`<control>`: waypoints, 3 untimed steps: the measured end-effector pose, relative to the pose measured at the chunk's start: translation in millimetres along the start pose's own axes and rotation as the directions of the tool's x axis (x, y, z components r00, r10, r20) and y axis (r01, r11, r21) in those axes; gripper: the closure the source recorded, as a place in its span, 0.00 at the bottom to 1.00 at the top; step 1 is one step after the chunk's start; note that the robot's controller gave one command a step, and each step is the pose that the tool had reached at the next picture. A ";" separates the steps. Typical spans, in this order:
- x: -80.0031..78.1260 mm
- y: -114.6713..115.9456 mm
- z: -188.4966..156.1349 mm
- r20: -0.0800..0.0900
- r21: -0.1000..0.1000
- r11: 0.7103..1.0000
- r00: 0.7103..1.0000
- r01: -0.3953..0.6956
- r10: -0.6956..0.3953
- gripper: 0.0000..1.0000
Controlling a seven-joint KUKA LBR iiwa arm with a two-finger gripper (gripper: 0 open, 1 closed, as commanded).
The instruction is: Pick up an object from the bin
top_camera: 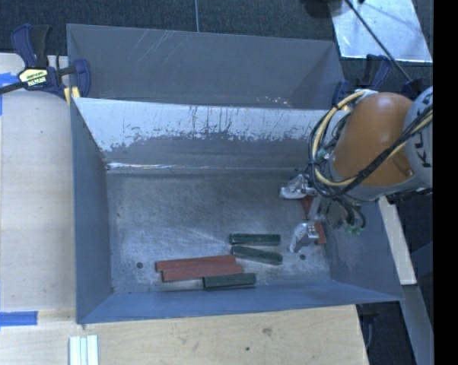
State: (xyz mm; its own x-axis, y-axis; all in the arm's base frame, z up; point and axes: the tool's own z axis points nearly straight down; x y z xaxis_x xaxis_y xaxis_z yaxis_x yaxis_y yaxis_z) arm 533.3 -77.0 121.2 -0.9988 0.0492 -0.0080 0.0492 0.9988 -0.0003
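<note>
The orange cover [373, 139] and looped cables [326, 154] hide the wrist and part of the bin's [214, 128] right wall. The gripper [300, 215] is over the floor's right side, its 2 fingers spread apart with a red-brown bar between them. Just left of the nearer fingertip lie an upper dark green bar [254, 239] and a lower dark green bar [258, 256], long axes left-right, the lower slightly tilted. Two red-brown bars [198, 267] and a 3rd green bar [229, 281] lie by the front wall.
</note>
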 end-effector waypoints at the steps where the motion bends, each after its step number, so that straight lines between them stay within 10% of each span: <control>1: -2.7 25.2 3.5 -0.008 -0.001 0.993 0.993 0.119 -0.119 0.00; 2: -5.8 38.0 10.8 -0.006 0.000 0.998 0.998 -0.067 0.067 0.00; 3: -7.5 62.0 36.4 -0.002 0.002 1.000 1.000 -0.016 0.016 0.00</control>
State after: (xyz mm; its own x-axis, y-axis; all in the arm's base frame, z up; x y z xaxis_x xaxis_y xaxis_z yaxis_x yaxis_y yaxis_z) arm 544.2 -15.4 84.8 -0.9979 0.0652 -0.0064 0.0652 0.9979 -0.0026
